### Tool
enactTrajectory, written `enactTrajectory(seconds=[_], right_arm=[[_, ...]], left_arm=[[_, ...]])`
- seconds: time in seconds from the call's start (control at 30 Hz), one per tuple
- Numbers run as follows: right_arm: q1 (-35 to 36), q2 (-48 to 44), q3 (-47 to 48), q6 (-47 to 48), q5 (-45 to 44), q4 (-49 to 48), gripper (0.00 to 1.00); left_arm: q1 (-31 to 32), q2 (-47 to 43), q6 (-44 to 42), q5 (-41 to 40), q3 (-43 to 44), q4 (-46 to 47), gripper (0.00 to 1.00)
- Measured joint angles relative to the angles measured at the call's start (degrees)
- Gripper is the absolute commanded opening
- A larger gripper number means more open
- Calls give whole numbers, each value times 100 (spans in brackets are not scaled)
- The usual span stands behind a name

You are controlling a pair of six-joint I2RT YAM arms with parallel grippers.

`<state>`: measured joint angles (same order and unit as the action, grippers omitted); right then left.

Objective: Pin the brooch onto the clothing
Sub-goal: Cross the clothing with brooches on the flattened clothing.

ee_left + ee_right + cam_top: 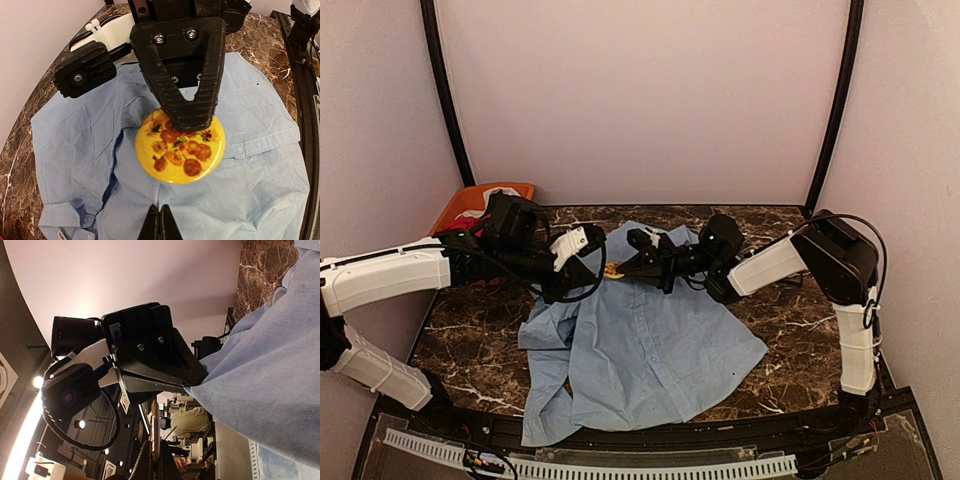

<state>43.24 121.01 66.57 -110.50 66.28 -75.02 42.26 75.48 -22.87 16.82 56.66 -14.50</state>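
Note:
The clothing, a light blue button-up shirt point(650, 340), lies spread on the marble table. My left gripper point(596, 270) is shut on a pinched-up fold of it near the collar; in the left wrist view the fingertips point(160, 209) meet on a crease of the shirt point(260, 190). The brooch point(175, 155) is a round yellow badge with orange sunflowers. My right gripper point(190, 117) is shut on its upper rim and holds it just above the fabric. In the right wrist view the brooch point(155, 430) shows edge-on between my right gripper's point(159, 462) fingers, close below the left gripper point(192, 384).
An orange bin point(460, 205) with red and white garments stands at the back left corner. Bare marble table point(800, 320) shows to the right of the shirt. Pale walls and black frame poles close in the back and sides.

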Motion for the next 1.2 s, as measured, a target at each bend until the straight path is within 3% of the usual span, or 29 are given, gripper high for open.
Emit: enactTrajectory(seconds=[0.3,1.2], right_arm=[[151,48,2,-345,-361,0,0],[267,219,144,-402,-275,-7,0]], left_arm=[[0,-122,-2,-13,-79,66,1],[-4,-146,-7,-11,-90,79,1]])
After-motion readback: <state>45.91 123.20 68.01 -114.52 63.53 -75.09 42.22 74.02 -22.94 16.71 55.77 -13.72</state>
